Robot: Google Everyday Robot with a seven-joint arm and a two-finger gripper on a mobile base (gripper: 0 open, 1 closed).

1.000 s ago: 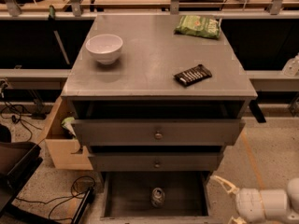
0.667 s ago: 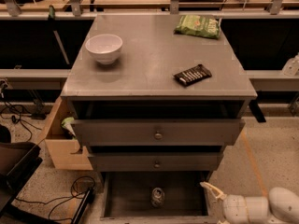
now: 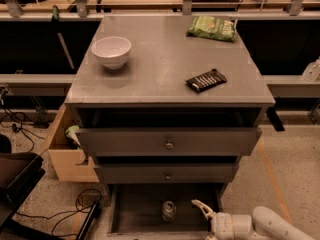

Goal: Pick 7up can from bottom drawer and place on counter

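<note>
The 7up can (image 3: 168, 211) stands upright on the dark floor of the open bottom drawer (image 3: 135, 211), near its middle. My gripper (image 3: 201, 209) comes in low from the bottom right on a white arm, its pale fingers (image 3: 199, 205) over the drawer's right part, a short way right of the can and apart from it. The grey counter (image 3: 165, 69) is the cabinet's top, above the two knobbed drawers.
On the counter stand a white bowl (image 3: 111, 51) at left, a green snack bag (image 3: 212, 28) at the back right and a dark snack bar (image 3: 206, 80) right of the middle. A cardboard box (image 3: 65, 156) and cables (image 3: 60, 209) lie left of the cabinet.
My arm and gripper have moved left along the bottom edge, from right of the cabinet to over the drawer's right part, closer to the can. The can has not moved.
</note>
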